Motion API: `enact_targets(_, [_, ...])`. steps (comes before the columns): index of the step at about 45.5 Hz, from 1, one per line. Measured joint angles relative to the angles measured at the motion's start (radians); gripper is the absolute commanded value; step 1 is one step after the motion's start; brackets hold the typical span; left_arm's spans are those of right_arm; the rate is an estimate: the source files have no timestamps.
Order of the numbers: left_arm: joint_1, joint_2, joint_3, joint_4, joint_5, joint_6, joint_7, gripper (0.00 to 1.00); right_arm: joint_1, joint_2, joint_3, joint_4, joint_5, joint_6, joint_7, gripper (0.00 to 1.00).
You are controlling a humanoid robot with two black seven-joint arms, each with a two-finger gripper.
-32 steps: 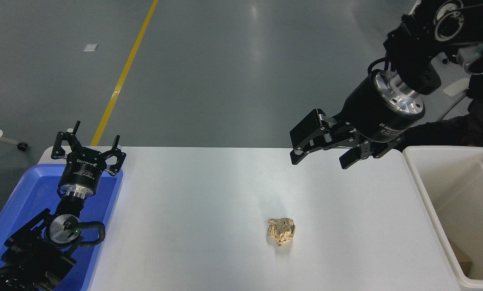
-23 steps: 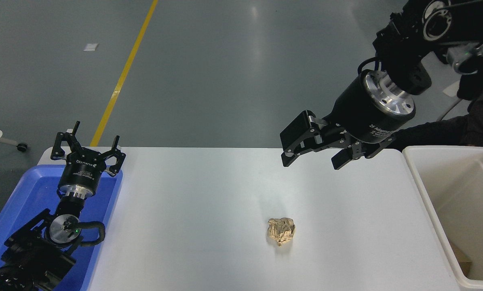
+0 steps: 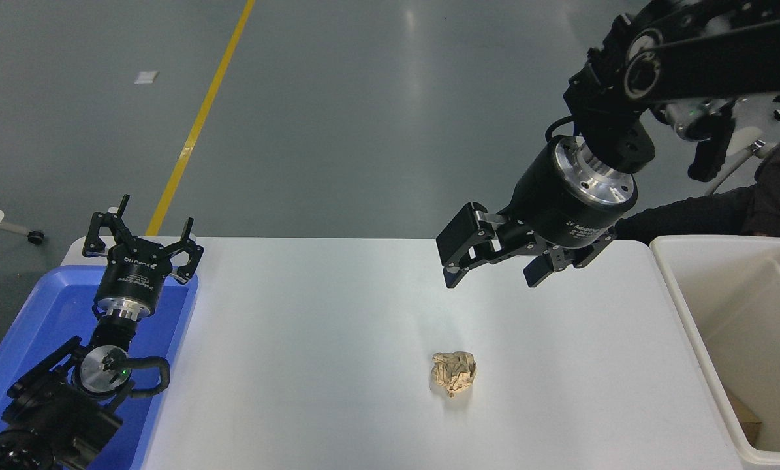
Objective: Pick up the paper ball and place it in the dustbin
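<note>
The paper ball [image 3: 454, 373], a wrinkly tan wad, lies alone on the white table [image 3: 311, 352], right of centre and near the front. My right gripper [image 3: 492, 278] hangs open and empty above the table's far part, behind the ball and a little to its right, well apart from it. The dustbin [image 3: 690, 307], a cream-white deep bin, stands at the table's right edge. My left gripper [image 3: 143, 245] is open and parked at the lower left, over the blue tray.
A shallow blue tray [image 3: 24, 326] lies at the table's left end under the left arm. A brown scrap [image 3: 745, 418] lies in the dustbin's bottom. A person's dark sleeve [image 3: 709, 212] reaches in behind the dustbin at the right.
My right gripper has moved left and slightly down, closer to the paper ball, still open. The ball, the dustbin and the left arm have not moved.
</note>
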Motion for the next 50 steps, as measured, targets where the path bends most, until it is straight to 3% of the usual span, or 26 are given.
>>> enact_targets(23, [0.000,0.000,0.000,0.000,0.001,0.000,0.000,1.00,-0.485,0.055,0.071,-0.370,-0.134,-0.116,-0.001,1.00])
enact_targets(50, [0.004,0.001,-0.003,0.000,0.001,0.000,0.000,1.00,-0.866,0.060,0.179,-0.565,-0.304,-0.183,-0.003,1.00])
